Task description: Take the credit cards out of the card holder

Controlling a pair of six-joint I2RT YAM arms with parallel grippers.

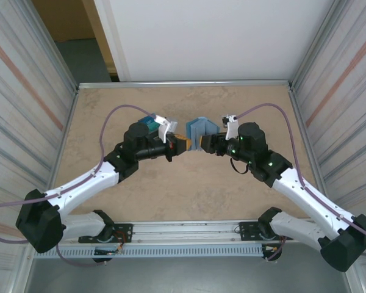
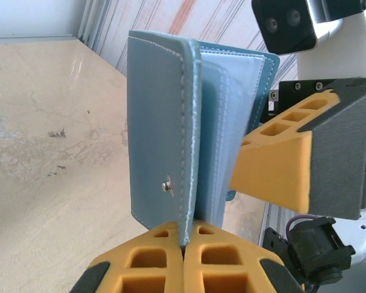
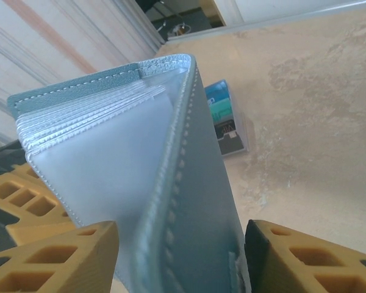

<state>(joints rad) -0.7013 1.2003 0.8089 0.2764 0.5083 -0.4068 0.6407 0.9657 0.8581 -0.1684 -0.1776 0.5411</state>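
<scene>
My left gripper (image 2: pixel 184 235) is closed: both fingers meet on the bottom edge of the outer cover of the card holder (image 2: pixel 158 134) and clamp it, so the holder stands upright above them, clear of the table (image 2: pixel 43 152). The pale snap dot (image 2: pixel 166 185) sits low on that cover, just above my fingertips. The holder is partly open, with the second cover and the clear sleeves (image 3: pixel 110 159) fanned away toward my right arm. My right gripper (image 3: pixel 180 238) stands with its jaws apart, one finger on each side of the far cover and its sleeve stack. The left finger lies against the sleeves and the right finger lies just beside the cover's stitched edge. I cannot tell whether either pad presses on the material. In the left wrist view, one orange finger of the right gripper reaches in against the sleeve side of the holder. In the top view, the two grippers meet tip to tip at mid-table, with the holder raised between them. The credit cards (image 3: pixel 222 113), blue and teal-green, lie flat on the table beyond the holder, well apart from both grippers.
</scene>
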